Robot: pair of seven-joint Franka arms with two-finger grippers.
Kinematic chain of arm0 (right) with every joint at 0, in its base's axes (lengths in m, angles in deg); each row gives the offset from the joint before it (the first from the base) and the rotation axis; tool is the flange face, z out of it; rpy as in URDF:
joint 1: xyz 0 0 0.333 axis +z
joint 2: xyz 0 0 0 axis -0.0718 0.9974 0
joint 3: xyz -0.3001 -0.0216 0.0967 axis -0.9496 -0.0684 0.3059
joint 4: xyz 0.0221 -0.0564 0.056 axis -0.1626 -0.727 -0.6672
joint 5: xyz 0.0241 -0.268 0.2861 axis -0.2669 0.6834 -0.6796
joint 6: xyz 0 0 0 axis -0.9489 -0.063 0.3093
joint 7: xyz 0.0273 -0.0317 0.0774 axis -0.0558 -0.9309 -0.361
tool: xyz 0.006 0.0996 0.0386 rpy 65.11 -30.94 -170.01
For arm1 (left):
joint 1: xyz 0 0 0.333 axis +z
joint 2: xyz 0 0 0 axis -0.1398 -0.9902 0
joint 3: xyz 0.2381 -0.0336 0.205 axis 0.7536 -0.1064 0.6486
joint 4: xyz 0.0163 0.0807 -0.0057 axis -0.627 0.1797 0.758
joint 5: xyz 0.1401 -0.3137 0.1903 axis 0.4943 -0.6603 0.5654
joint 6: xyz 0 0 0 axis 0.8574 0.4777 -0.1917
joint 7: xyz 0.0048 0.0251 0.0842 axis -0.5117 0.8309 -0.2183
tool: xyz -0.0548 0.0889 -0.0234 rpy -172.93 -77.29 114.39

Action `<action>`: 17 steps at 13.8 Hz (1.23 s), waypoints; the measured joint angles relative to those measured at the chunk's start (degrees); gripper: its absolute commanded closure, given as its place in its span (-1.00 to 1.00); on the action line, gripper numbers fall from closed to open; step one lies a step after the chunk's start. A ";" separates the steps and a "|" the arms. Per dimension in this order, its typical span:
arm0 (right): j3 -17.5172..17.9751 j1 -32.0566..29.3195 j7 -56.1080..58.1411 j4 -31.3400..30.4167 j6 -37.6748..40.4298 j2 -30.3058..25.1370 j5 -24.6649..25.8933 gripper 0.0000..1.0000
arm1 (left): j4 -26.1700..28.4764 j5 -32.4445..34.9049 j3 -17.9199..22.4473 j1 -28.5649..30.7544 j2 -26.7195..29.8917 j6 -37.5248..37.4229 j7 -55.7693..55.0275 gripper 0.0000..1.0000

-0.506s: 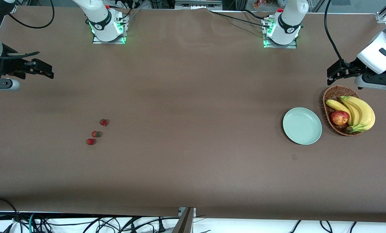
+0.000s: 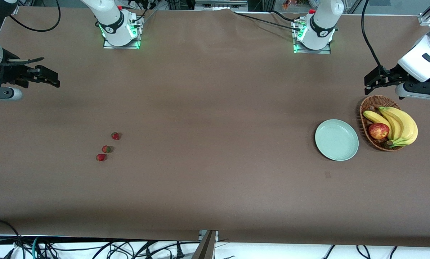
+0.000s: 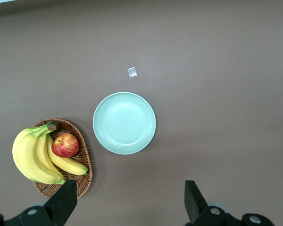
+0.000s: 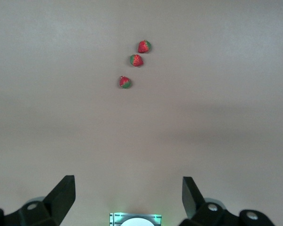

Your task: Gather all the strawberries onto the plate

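Three strawberries [image 2: 115, 136] [image 2: 106, 149] [image 2: 101, 157] lie close together on the brown table toward the right arm's end. They also show in the right wrist view [image 4: 144, 46] [image 4: 136, 60] [image 4: 125, 82]. The pale mint-green plate [image 2: 336, 140] sits empty toward the left arm's end, beside the basket, and shows in the left wrist view [image 3: 124, 123]. My right gripper [image 2: 49, 77] [image 4: 127, 188] is open and empty, up over the table's right-arm end. My left gripper [image 2: 373, 82] [image 3: 129, 193] is open and empty, up over the table by the basket.
A wicker basket [image 2: 367, 108] [image 3: 83, 169] holds bananas [image 2: 398, 124] [image 3: 33, 157] and a red-yellow apple [image 2: 378, 131] [image 3: 65, 145]. A small paper scrap [image 2: 327, 175] [image 3: 132, 72] lies nearer the front camera than the plate. The right arm's base [image 4: 134, 219] shows in its wrist view.
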 measured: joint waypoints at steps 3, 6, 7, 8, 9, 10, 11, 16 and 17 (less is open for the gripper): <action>-0.01 0.00 0.03 0.20 -0.29 0.52 0.00 -1.00 | -0.02 0.00 0.00 0.00 0.00 0.00 0.00 -1.00; -0.01 0.00 0.03 1.15 -1.67 4.16 0.00 -1.00 | -0.04 0.00 0.00 0.00 0.00 0.00 -0.01 -1.00; -0.01 0.00 0.03 1.35 -3.59 5.79 0.00 -1.00 | -0.05 0.00 0.00 0.00 0.00 0.00 -0.01 -1.00; -0.01 0.00 0.03 1.49 -5.66 7.70 0.00 -1.00 | -0.06 0.00 0.00 0.00 0.00 0.00 -0.04 -1.00; -0.01 -0.01 0.03 1.54 -7.19 9.43 0.00 -1.00 | -0.08 0.00 0.01 0.00 0.00 0.00 -0.04 -1.00; -0.01 0.01 0.03 1.58 -8.87 11.30 0.05 -1.00 | -0.10 0.00 0.03 0.00 0.00 0.00 -0.05 -1.00; 0.00 0.03 0.03 1.62 -10.56 13.40 0.34 -1.00 | -0.13 0.00 0.04 0.01 0.00 0.00 -0.05 -1.00; -0.06 -0.06 0.02 1.79 -22.08 23.50 2.05 -1.00 | -0.22 0.00 0.06 0.02 0.00 0.00 -0.05 -1.00; -0.10 -0.11 -0.07 1.80 -24.60 25.55 2.05 -1.00 | -0.24 0.00 0.06 0.02 0.00 0.00 -0.05 -1.00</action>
